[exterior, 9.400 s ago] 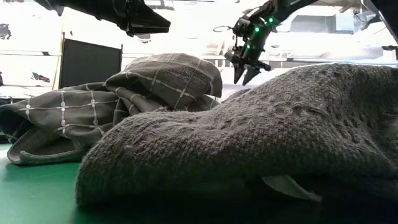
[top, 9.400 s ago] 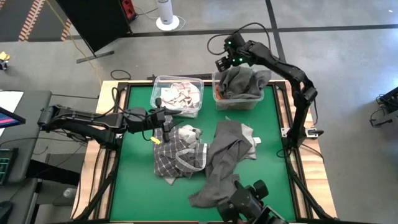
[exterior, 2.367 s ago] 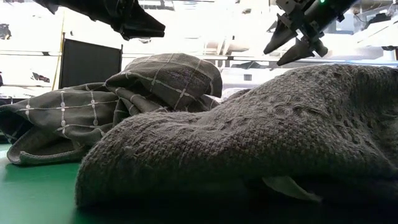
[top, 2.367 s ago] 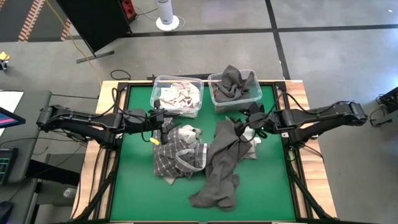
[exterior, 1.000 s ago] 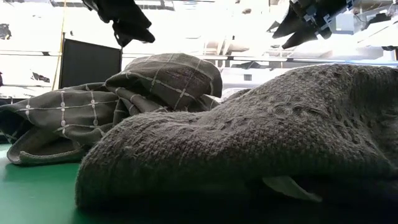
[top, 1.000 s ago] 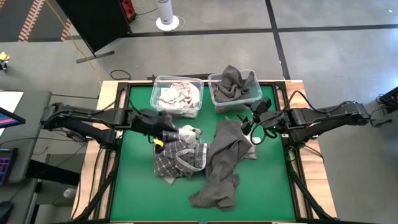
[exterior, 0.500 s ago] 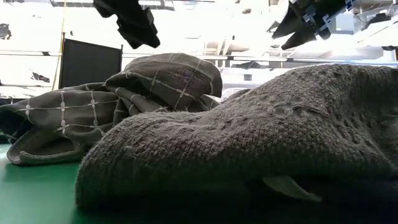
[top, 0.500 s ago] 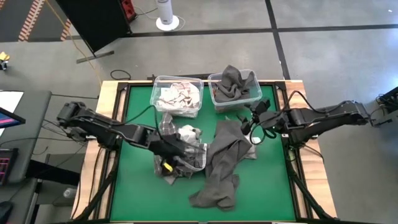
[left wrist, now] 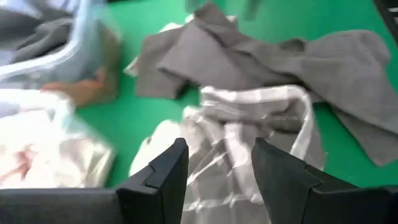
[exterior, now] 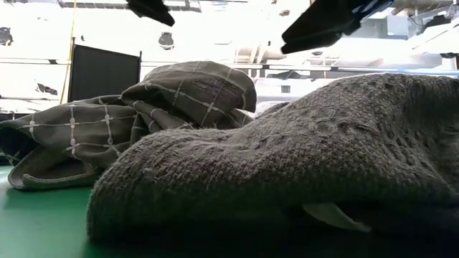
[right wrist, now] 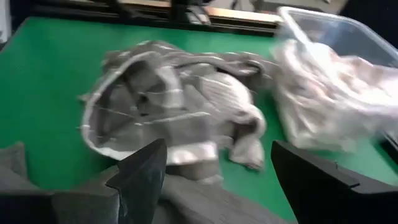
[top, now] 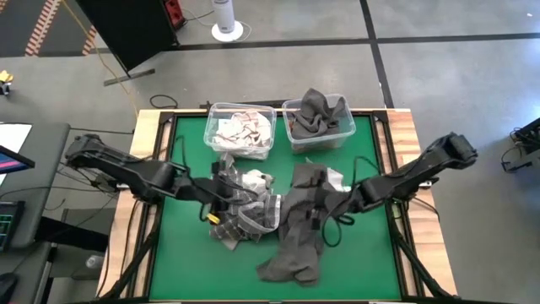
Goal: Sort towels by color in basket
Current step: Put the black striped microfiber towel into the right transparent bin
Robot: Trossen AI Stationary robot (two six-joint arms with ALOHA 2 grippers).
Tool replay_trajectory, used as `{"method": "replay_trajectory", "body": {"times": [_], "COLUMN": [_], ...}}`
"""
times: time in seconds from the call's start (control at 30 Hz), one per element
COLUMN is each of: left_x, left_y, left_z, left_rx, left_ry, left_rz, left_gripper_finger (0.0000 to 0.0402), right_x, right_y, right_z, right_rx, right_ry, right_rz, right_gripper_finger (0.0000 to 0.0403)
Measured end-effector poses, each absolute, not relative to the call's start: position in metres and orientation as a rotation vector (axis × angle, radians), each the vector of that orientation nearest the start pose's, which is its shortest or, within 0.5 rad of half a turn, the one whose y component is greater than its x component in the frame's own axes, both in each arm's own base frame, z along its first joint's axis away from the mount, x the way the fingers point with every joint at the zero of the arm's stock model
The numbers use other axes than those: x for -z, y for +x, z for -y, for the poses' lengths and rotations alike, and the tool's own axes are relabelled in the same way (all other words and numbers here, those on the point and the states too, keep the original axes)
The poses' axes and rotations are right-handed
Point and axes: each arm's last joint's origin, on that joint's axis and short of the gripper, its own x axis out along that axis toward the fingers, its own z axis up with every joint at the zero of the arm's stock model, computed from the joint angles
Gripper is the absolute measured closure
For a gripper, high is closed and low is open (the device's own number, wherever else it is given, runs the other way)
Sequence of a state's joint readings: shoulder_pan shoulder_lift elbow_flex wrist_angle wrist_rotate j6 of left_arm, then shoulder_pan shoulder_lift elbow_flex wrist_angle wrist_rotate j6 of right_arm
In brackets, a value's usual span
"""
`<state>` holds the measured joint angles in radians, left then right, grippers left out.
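From above, the green counter (top: 177,253) carries a heap of towels in the middle: a checked towel (top: 240,215) on the left and a long dark grey towel (top: 295,232) on the right, touching it. At the far edge stand 2 clear bins side by side; the left bin (top: 240,131) holds pale cloth, the right bin (top: 318,121) holds a dark grey towel draped over its rim. The left end effector (top: 221,192) hovers over the checked towel, and the right end effector (top: 316,211) is over the dark grey towel.

In the low view, the dark grey towel (exterior: 301,165) fills the foreground and the checked towel (exterior: 143,115) lies behind it. Both arms show only as dark shapes at the top.

In the left wrist view, the left end effector (left wrist: 219,165) has its fingers spread with nothing between them, above the checked towel (left wrist: 249,137).

In the right wrist view, the right end effector (right wrist: 217,168) is spread wide and empty, facing the checked towel (right wrist: 168,118) and the bin of pale cloth (right wrist: 336,81).
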<state>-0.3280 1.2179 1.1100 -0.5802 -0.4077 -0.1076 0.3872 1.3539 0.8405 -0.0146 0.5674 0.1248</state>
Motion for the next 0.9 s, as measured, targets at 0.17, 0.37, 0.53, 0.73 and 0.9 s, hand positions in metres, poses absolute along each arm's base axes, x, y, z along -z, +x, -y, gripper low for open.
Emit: {"method": "replay_trajectory", "body": {"times": [0.17,0.37,0.53,0.73,0.9], "left_x": [-0.336,-0.336,-0.329,-0.323,-0.322], "left_y": [0.214,0.195,0.191,0.191,0.190], "left_z": [0.056,0.046,0.044,0.043,0.043], "left_rx": [-0.198,-0.234,-0.266,-0.308,-0.314], "left_ry": [0.106,0.024,-0.012,-0.035,-0.045], "left_rz": [-0.586,-0.542,-0.539,-0.552,-0.552], "left_gripper_finger": [0.0233,0.0233,0.0233,0.0233,0.0233], "right_x": [-0.235,-0.219,-0.200,-0.174,-0.173], "right_y": [0.293,0.318,0.337,0.355,0.362], "right_z": [-0.109,-0.125,-0.136,-0.144,-0.144], "right_rx": [0.101,-0.063,-0.081,-0.076,-0.069], "right_ry": [-0.136,-0.103,-0.117,-0.133,-0.131], "right_rz": [-0.442,-0.456,-0.476,-0.539,-0.539], "right_gripper_finger": [0.0083,0.0086,0.0097,0.0121,0.0189]}}
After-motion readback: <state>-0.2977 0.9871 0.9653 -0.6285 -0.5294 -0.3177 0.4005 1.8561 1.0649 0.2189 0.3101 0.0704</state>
